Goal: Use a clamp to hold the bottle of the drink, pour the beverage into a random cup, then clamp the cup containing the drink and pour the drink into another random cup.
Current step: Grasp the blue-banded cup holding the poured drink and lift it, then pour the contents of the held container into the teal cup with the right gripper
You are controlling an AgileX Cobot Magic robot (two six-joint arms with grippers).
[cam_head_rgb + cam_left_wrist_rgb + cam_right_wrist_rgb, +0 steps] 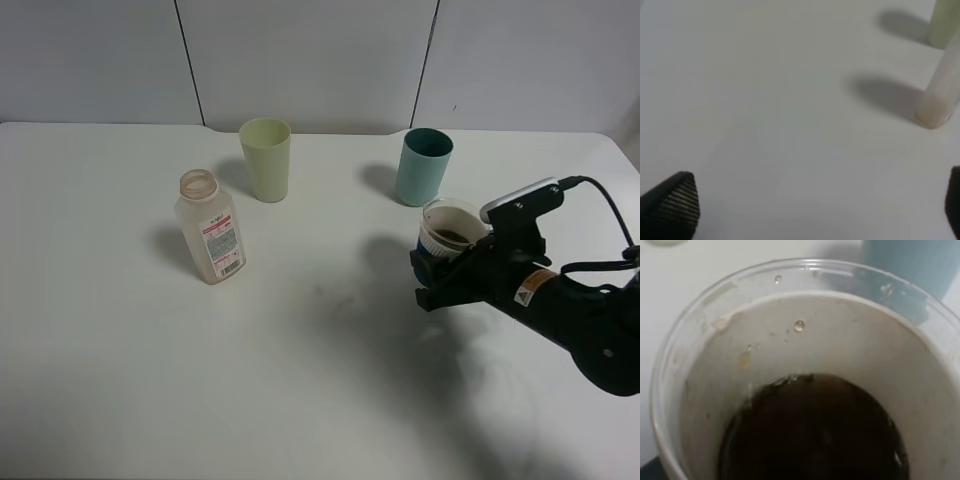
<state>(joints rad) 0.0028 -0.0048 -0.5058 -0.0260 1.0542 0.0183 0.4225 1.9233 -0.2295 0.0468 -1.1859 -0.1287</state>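
Currently blue-banded cup (446, 238) gripped inside right end effector (432, 274).

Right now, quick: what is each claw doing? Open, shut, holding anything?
Left gripper: open, holding nothing.
Right gripper: shut on the cup, which has dark drink in it.

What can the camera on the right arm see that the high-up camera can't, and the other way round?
Only the right wrist view: a close look down into the blue-banded cup, with droplets clinging to its inner wall.
Only the high view: the bottle, the pale green cup, and the right fingers clamped round the blue-banded cup.
Both: that cup, the dark brown drink in its bottom, and the teal cup near it.
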